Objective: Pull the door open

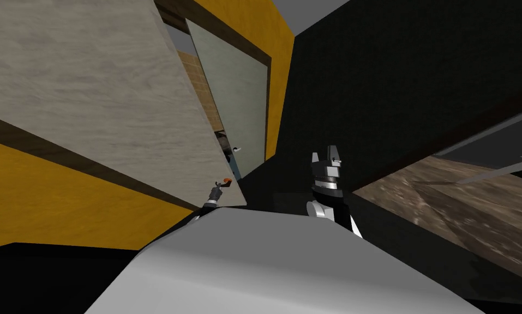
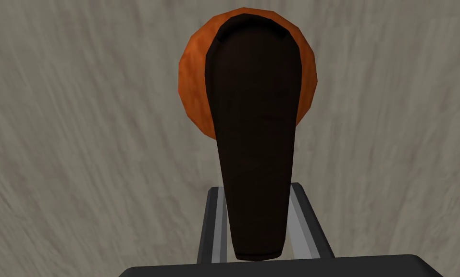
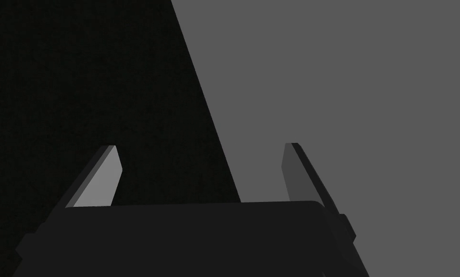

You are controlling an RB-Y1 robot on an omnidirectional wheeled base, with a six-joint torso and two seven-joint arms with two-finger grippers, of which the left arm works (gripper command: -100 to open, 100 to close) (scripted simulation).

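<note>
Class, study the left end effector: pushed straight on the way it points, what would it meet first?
The left end effector is shut on the dark lever handle; straight on, it would probably meet the orange round base on the pale door, though depth is unclear.

left wrist view: lever handle [image 2: 257, 134] covers the middle of its orange rosette [image 2: 192, 91] and the gap in the left gripper [image 2: 256, 188] | head view: door [image 1: 107, 92] runs off the top and left edges | far door [image 1: 238, 92]: its small handle [image 1: 237, 148] too tiny to read
</note>
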